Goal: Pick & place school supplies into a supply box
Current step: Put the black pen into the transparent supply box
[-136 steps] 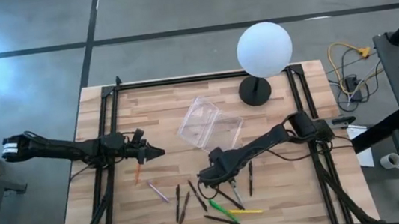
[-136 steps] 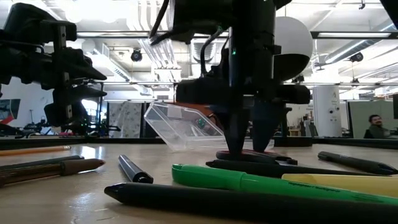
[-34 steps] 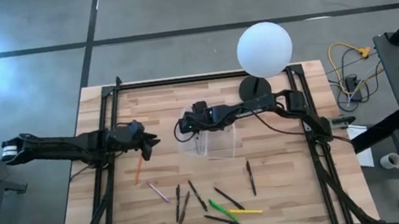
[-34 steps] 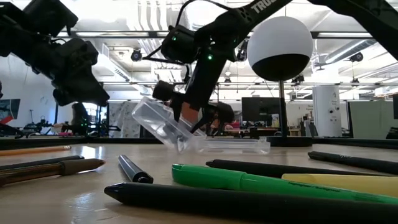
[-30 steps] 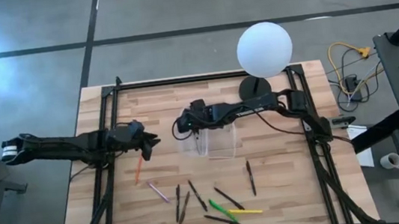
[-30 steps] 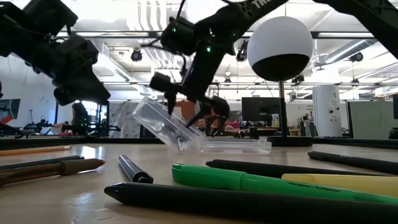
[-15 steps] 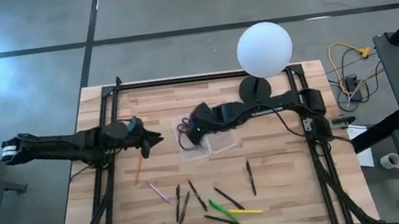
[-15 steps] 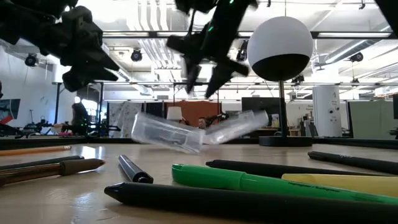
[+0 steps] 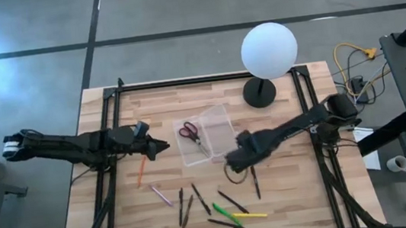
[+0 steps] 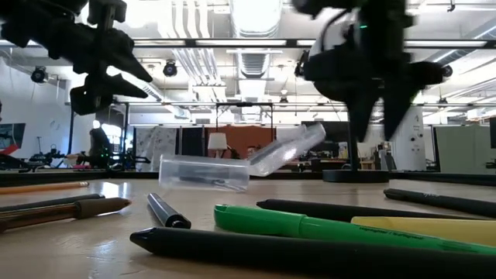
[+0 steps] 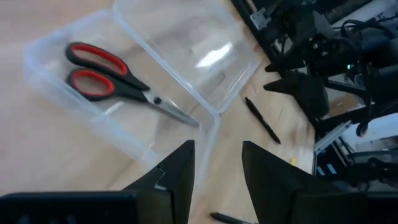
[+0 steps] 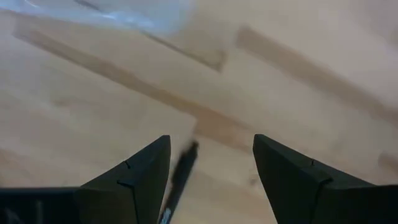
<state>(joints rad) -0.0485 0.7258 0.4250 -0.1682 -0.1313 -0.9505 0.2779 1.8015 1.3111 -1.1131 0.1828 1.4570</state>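
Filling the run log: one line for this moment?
scissors in supply box | right pincer open over dark pen | left pincer open, empty

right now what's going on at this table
A two-armed robot is packing school supplies into a clear box. The red-handled scissors already lie inside. The right claw, open and empty, hangs over a dark pen. The left claw waits beside the box. Most pens are on the table.

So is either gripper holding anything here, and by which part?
Nothing is held. The right gripper is open above a dark pen; the left gripper is open beside the supply box, scissors inside.
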